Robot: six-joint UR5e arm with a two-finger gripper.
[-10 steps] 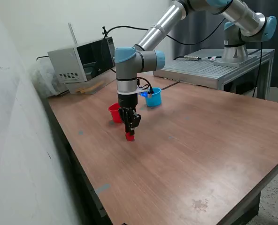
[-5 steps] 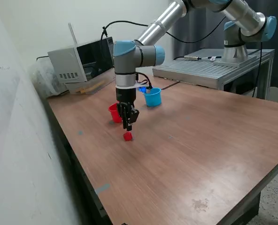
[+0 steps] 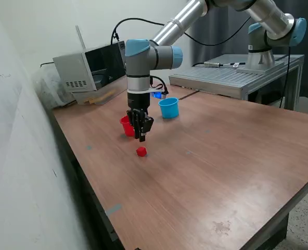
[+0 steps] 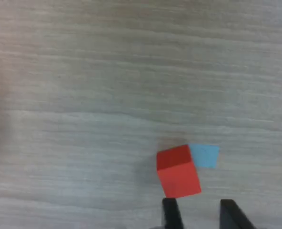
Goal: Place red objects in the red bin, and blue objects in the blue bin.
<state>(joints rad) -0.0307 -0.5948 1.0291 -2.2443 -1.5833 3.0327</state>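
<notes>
Risen: pincer [image 3: 142, 137] now above red cube [image 3: 141, 151] | fingers apart, empty | cube on table [image 3: 221, 156]

Silver arm [image 3: 170, 31] (light-blue joint caps)

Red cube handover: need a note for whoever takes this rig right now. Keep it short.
End effector: open, empty, hanging just above the red cube, not touching it.
Red cube: loose on the table, nearer the exterior camera than the red cup.
Blue cup: upright, to the exterior view's right of the red cup.
Done: cannot tell. Cup contents are hidden and no other cubes are in view.
Left: at least this red cube goes into the red cup.
</notes>
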